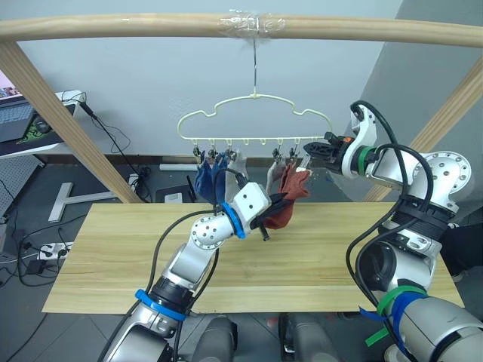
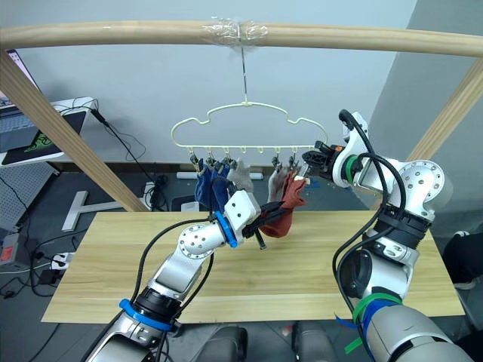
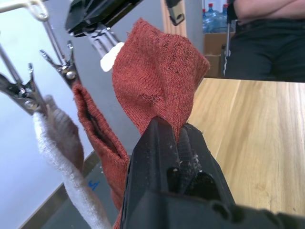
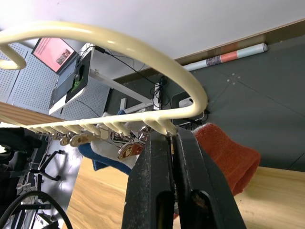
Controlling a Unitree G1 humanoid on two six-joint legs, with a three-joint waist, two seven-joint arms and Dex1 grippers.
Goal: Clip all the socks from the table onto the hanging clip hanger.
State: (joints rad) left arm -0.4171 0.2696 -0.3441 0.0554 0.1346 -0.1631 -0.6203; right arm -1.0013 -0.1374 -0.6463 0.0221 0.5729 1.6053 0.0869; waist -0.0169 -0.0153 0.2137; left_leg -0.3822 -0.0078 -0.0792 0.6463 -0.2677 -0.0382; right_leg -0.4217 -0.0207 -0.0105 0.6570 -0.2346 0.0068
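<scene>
Socks are hanging in a row from the clip hanger (image 1: pixel 255 121), a thin pale yellow-green wire with a wavy outline that is dangling by its hook from a taped spot on the round wooden pole (image 1: pixel 241 27) above the worktop (image 1: pixel 113 249). Going from the left, two blue socks (image 1: pixel 205 181) are drooping from the first dark metal clips, their soft knit folding into dark creases. Next to them a light grey sock (image 1: pixel 236 163) is hanging, and another grey sock (image 1: pixel 275 176) is showing further along, beside a rust-red sock (image 3: pixel 97 138) already clipped up. The left gripper (image 1: pixel 273 207) is reaching up under the middle of the hanger with its black fingers pressed together on a second rust-red sock (image 3: pixel 159 81), pinching the coarse ribbed knit so that the fabric is bunching and fanning out above the fingertips. Further right, the right gripper (image 1: pixel 315 149) is sitting at the hanger's right end, its fingers pressed together on the small metal clip (image 4: pixel 170 138) just below the curved wire.
</scene>
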